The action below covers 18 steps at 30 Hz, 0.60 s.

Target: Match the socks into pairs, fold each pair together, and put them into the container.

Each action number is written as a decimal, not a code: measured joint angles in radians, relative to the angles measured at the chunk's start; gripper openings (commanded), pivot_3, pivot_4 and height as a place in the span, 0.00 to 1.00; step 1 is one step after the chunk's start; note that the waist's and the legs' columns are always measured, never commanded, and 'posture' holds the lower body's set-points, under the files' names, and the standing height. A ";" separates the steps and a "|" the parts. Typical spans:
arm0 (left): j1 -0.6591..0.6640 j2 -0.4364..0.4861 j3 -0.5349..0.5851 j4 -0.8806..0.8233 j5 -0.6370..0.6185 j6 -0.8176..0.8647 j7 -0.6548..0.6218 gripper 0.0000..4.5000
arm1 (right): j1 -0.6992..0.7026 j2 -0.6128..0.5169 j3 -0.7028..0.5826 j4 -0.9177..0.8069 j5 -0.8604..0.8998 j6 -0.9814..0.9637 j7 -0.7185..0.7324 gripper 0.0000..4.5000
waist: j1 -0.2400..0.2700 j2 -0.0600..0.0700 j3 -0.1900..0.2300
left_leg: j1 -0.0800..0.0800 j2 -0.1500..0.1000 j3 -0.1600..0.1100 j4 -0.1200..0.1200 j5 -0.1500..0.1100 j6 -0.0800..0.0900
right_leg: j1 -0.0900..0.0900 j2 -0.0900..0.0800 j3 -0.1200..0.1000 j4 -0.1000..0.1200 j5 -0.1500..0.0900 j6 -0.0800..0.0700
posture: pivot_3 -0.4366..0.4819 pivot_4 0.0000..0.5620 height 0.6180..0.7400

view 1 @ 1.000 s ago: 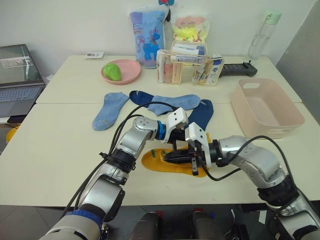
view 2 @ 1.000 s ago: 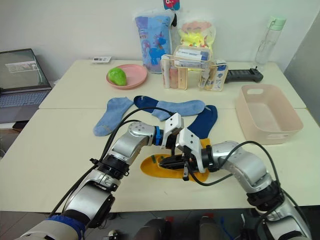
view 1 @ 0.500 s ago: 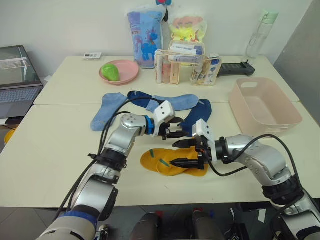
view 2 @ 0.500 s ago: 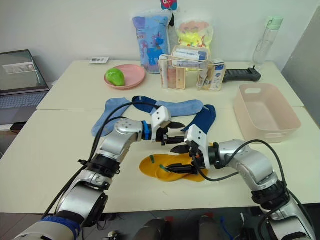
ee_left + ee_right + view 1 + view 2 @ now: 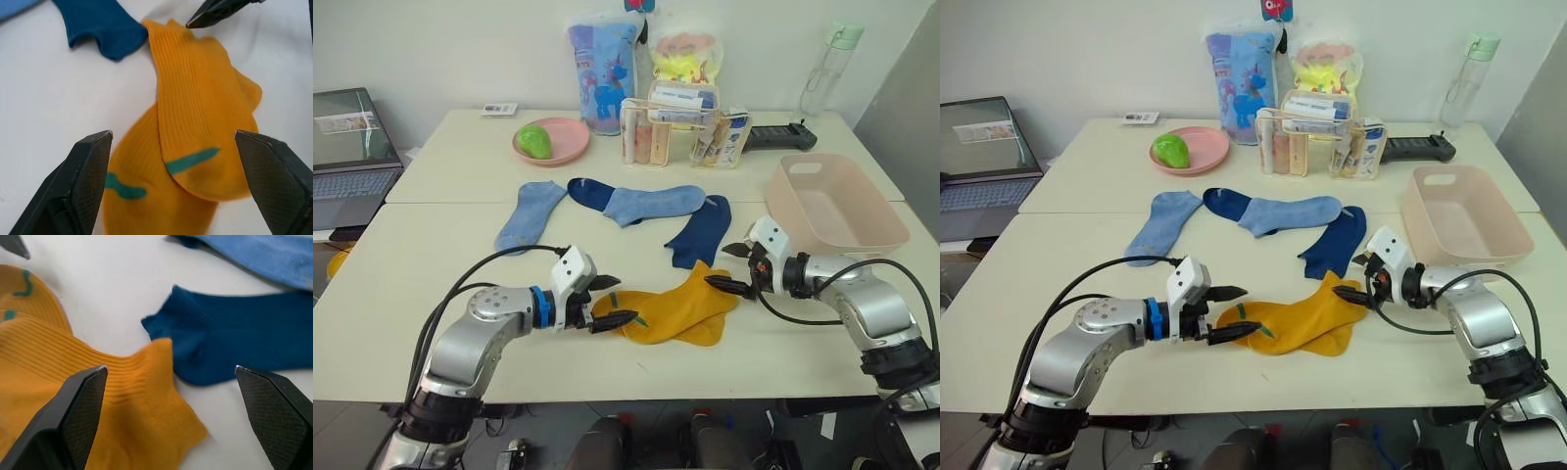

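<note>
We found the two mustard-yellow socks [image 5: 674,309] lying one on top of the other near the front edge of the table [image 5: 411,294], the upper one laid slantwise across the lower, each with a short green mark at one end; our left gripper [image 5: 610,303] sat at their left end with its two black fingers spread apart, one above and one below the sock edge, gripping nothing that we could see; our right gripper [image 5: 731,268] was at their right end, just beside the upper sock's cuff, its fingers likewise spread wide and empty. Just behind the yellow pair lay a navy sock [image 5: 698,230], its cuff almost touching the yellow cuff in the right wrist view; further back a light blue sock [image 5: 656,202] lay across the end of the second navy sock [image 5: 587,191], and the other light blue sock [image 5: 530,215] lay by itself to the left of them. The pale pink container [image 5: 835,209] stood at the right side of the table, well apart from the socks, with nothing in it. Along the back we saw a round pink plate [image 5: 551,141] carrying a green object, a clear organiser [image 5: 683,132], two printed bags [image 5: 602,69] and a bottle [image 5: 824,69]; a laptop [image 5: 350,142] stood off to the left.
</note>
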 measured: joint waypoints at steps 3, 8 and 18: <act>0.048 0.031 0.002 -0.052 -0.033 0.046 0.014 0.92 | -0.012 0.008 0.000 0.039 -0.007 0.004 0.005 0.99 | 0.000 0.000 0.000 | 0.000 0.000 0.000 0.000 0.000 0.000 | 0.000 0.000 0.000 0.000 0.000 0.000 | 0.48 0.27 1.00; 0.126 0.063 0.004 -0.094 -0.065 0.087 0.040 0.92 | -0.033 0.017 0.000 0.074 -0.009 0.010 0.014 0.99 | 0.000 0.001 0.000 | 0.000 0.000 0.000 -0.001 0.000 0.000 | 0.000 0.000 0.000 0.000 0.000 0.000 | 0.48 0.27 1.00; 0.135 0.031 0.002 -0.088 -0.118 0.125 0.100 0.92 | -0.040 0.043 0.006 0.105 -0.009 0.030 0.031 0.99 | 0.000 0.001 0.000 | 0.000 0.000 0.000 -0.001 0.000 0.000 | 0.000 0.000 0.000 0.000 0.000 0.000 | 0.48 0.27 1.00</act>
